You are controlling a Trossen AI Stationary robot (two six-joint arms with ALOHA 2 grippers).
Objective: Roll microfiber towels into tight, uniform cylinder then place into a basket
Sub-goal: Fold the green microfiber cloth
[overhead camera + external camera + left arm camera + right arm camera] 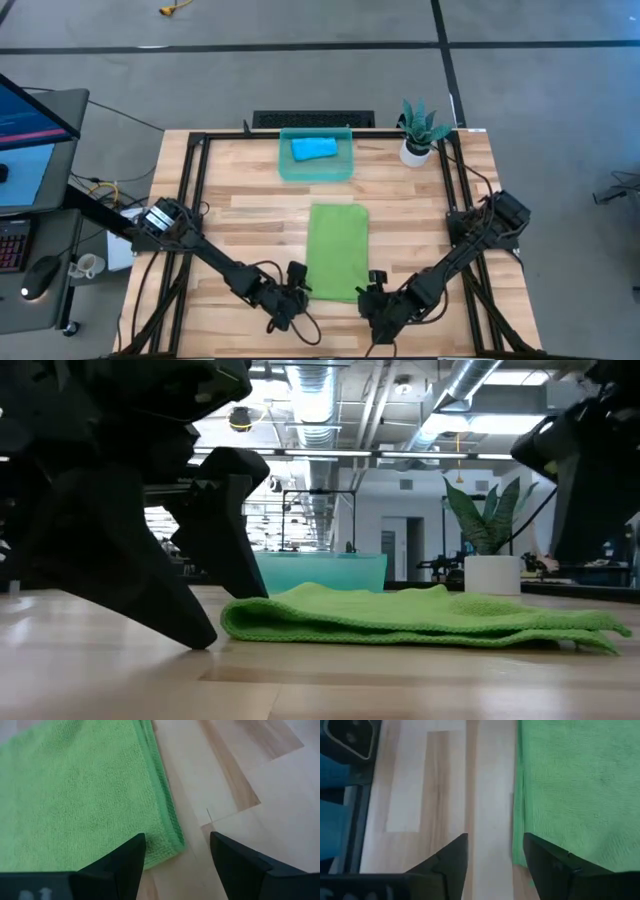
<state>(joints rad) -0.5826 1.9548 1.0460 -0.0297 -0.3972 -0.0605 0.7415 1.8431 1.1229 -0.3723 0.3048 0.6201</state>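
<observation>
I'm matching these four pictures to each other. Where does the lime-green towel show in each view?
High view: the lime-green towel lies flat at table centre, near edge between both grippers.
Low view: it spreads low across the middle, in front of the basket.
Left wrist view: it fills the upper left.
Right wrist view: it fills the right side.
Shared landmark: the pale wooden table.

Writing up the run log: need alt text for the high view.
A folded lime-green towel lies flat mid-table, with the left gripper and right gripper at its near corners. Beyond it, a rolled blue towel sits in the teal basket, beside a potted plant.
</observation>
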